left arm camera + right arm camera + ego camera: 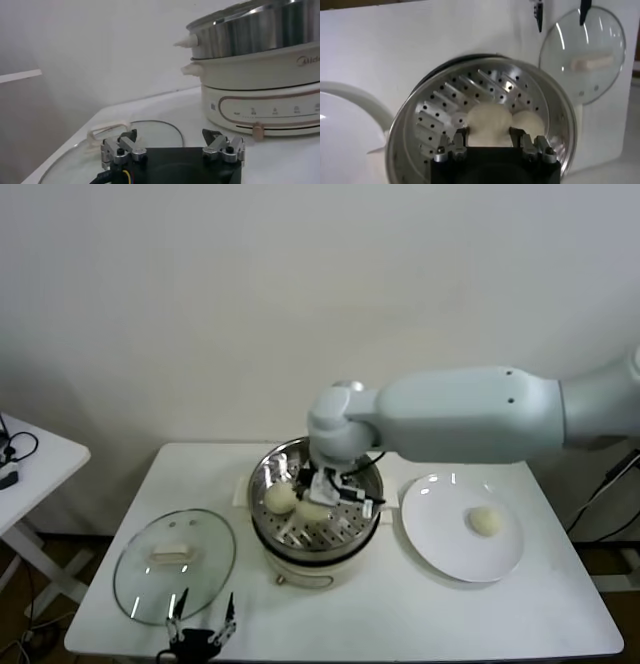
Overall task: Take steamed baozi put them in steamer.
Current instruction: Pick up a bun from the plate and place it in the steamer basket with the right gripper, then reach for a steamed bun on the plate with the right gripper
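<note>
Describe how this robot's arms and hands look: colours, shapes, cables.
The right arm has a smooth, rounded, pale grey-white shell with a bulbous wrist joint and black cables near it. The right hand and left hand each have a black block body with two silver metal fingers ending in dark tips. Yellow wire shows beside the left hand's base.

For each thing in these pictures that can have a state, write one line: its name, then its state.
Steamer: uncovered, two baozi inside.
Held baozi: gripped by the right end effector, down in the steamer.
Second baozi: resting on the perforated tray.
Last baozi: on the plate, untouched.
Glass lid: off, flat on the table.
Left end effector: open, empty, parked near the lid.
</note>
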You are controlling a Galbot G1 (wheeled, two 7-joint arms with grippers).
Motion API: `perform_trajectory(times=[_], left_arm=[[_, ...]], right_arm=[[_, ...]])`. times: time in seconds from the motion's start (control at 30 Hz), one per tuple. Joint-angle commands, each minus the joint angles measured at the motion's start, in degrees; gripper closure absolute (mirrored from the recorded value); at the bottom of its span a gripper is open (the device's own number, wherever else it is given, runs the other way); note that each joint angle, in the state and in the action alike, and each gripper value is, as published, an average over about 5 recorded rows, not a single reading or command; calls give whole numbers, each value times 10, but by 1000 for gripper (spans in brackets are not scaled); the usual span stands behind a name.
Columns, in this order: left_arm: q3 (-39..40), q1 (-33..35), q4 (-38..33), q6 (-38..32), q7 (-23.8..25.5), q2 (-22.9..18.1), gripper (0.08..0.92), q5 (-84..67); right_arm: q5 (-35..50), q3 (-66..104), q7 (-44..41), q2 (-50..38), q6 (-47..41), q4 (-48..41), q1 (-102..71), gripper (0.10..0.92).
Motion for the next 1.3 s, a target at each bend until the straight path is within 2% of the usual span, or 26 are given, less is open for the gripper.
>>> perform_trajectory(times=[0.03,0.67,0.77,0.83,0.93,1.03,1.17,1.3], left_arm=[[-1,0,2,-1,0,-1,177,-1],[-1,-3,4,-1,0,0,177,-1],[1,-3,3,-1,0,0,177,-1],[1,-2,3,-1,0,0,177,-1],[2,-2,1,-1,0,0,177,0],[3,-1,1,-1,0,0,177,1],[4,-1,-1,-3,0,1,177,1],[4,0,-4,-4,-1,2,177,0]], right_arm=[[-53,11,6,26,22,-6,-53,447],[-37,-3,-21,14,36,-1,-32,442],[-29,3,-12,4,35,-2,-24,399],[-16,7,-11,-10,35,-2,-10,342],[37,0,-29,-41,35,2,34,262],[128,-50,-54,-83,23,-1,111,214],[253,-145,-72,-139,-30,-25,195,203],[319,-209,-77,-196,-93,-53,215,203]])
